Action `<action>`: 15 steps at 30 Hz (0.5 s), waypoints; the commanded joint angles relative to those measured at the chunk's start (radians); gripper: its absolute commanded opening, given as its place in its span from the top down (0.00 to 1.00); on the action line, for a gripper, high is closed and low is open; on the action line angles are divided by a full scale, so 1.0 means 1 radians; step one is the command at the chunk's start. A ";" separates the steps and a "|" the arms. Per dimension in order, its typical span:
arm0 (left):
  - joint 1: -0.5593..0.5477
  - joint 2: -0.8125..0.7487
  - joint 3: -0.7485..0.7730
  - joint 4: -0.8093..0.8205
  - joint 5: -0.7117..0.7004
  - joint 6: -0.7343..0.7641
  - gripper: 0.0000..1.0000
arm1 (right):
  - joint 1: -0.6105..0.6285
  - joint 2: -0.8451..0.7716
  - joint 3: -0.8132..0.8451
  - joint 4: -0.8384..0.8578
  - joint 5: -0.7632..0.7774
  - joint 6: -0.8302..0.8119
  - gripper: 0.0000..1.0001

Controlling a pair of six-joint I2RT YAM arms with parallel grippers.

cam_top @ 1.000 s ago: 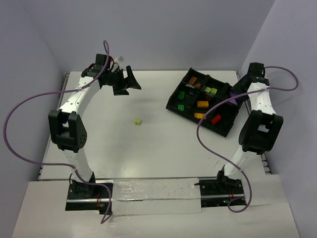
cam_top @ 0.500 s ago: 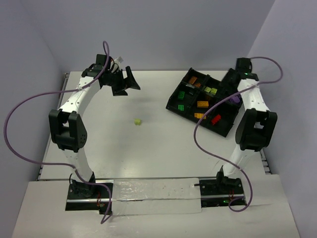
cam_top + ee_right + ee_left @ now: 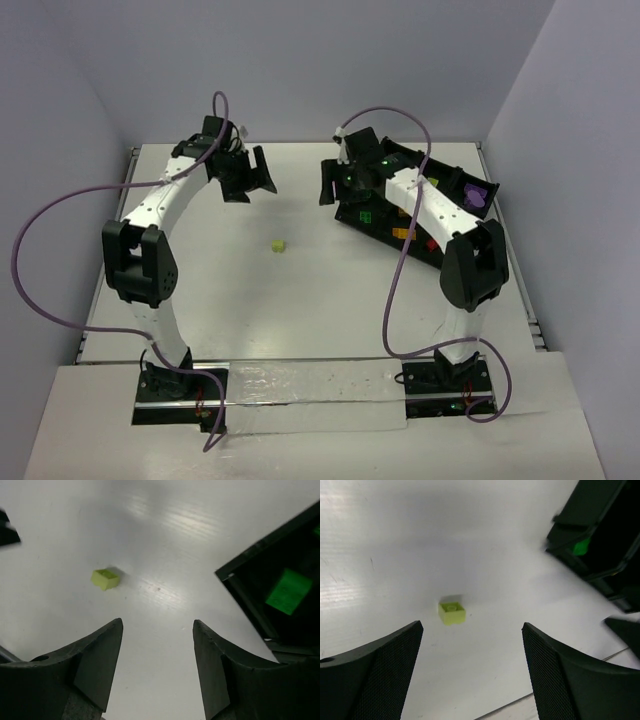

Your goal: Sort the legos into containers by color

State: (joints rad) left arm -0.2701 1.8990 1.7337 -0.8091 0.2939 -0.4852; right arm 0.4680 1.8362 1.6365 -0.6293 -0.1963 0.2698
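Left claw (image 3: 471, 627) stands wide open and empty over the table (image 3: 300, 320). A yellow-green lego (image 3: 278, 245) lies alone mid-table, apart from both claws. Right claw (image 3: 157, 625), jaws parted and empty, hangs at the left edge of the black tray (image 3: 245, 575). Separate compartments hold a green lego (image 3: 287, 591), an orange lego (image 3: 400, 233), a red lego (image 3: 432, 243) and a purple lego (image 3: 477, 197); the arm hides the rest. The loose lego sits with its hollow underside up and seems nearly square, with no clear long axis.

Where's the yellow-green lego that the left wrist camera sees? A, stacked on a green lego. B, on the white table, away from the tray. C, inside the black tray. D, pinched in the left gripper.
B: the yellow-green lego lies alone on the white table, apart from the tray.
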 commanded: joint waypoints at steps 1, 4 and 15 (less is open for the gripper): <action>-0.094 0.019 -0.078 -0.079 -0.120 0.074 0.13 | -0.064 -0.036 0.056 0.020 0.046 0.049 0.34; -0.118 0.032 -0.126 -0.043 -0.164 0.045 0.19 | -0.124 -0.066 0.044 0.019 0.056 0.071 0.33; -0.205 0.131 -0.141 -0.034 -0.253 0.044 0.30 | -0.200 -0.106 0.031 0.017 0.046 0.085 0.33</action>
State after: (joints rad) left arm -0.4599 2.0133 1.5964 -0.8551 0.0769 -0.4481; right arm 0.2674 1.7836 1.6436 -0.6292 -0.1460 0.3476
